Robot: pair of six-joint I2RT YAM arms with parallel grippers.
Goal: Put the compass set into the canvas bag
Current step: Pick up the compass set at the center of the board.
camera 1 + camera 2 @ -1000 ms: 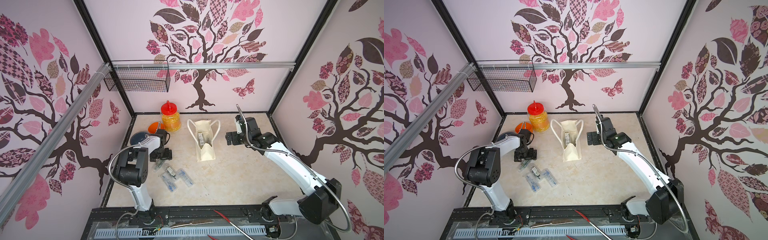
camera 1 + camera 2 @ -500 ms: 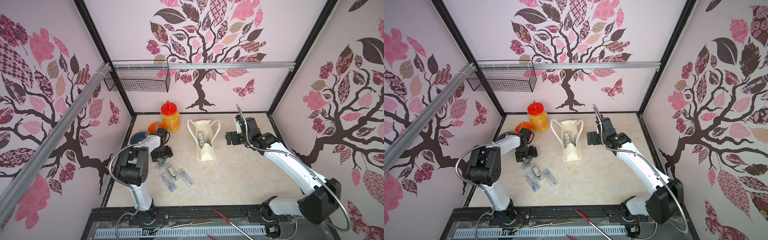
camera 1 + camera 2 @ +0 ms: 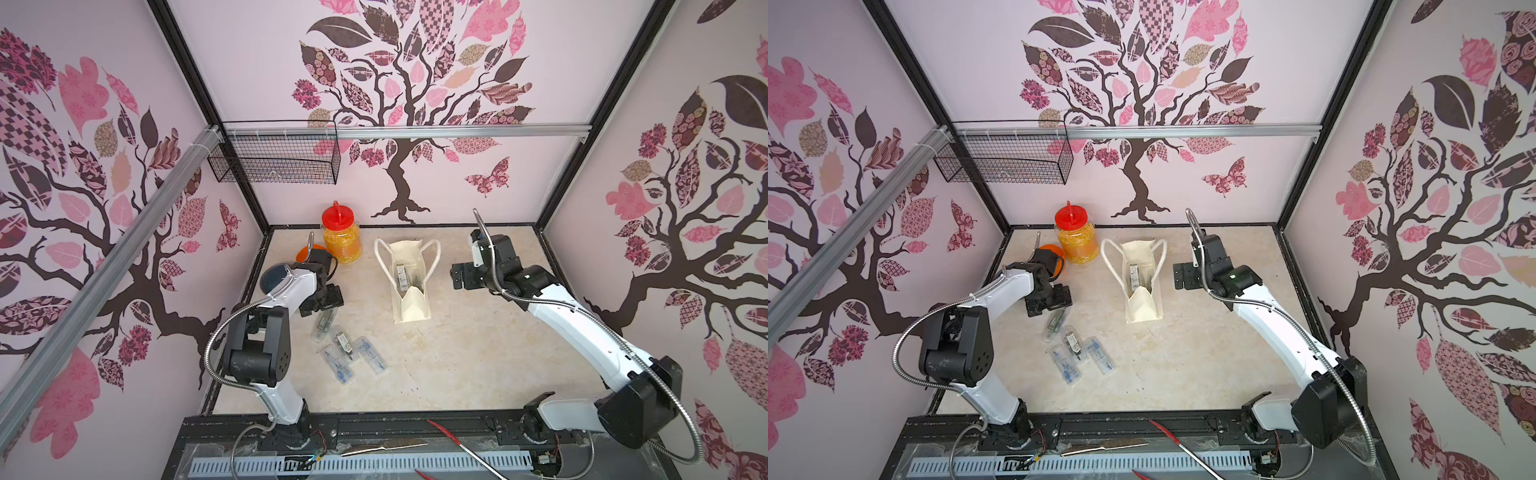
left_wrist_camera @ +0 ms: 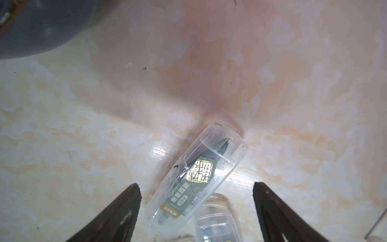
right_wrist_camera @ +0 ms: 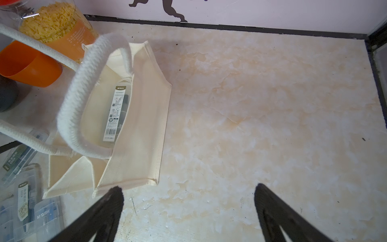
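Note:
The cream canvas bag [image 3: 411,297] [image 3: 1142,299] [image 5: 138,130] stands open mid-table, one compass set [image 3: 402,272] [image 5: 116,113] inside it. Several more compass sets in clear cases lie to its left. The nearest case [image 3: 324,322] [image 3: 1056,322] [image 4: 196,178] has a green label. My left gripper [image 3: 322,303] [image 3: 1046,305] [image 4: 195,186] hangs low over that case's end. It is open, its fingertips either side of the case without touching it. My right gripper [image 3: 457,276] [image 3: 1180,276] [image 5: 188,188] is open and empty, just right of the bag.
A red-lidded jar [image 3: 340,239] of yellow flakes, an orange cup [image 3: 305,252] and a grey round object [image 3: 274,274] stand behind the left arm. A wire basket [image 3: 274,160] hangs on the back wall. A knife [image 3: 382,446] lies on the front rail.
My left gripper has shifted only slightly over the green-labelled case. The right arm and the bag have not moved.

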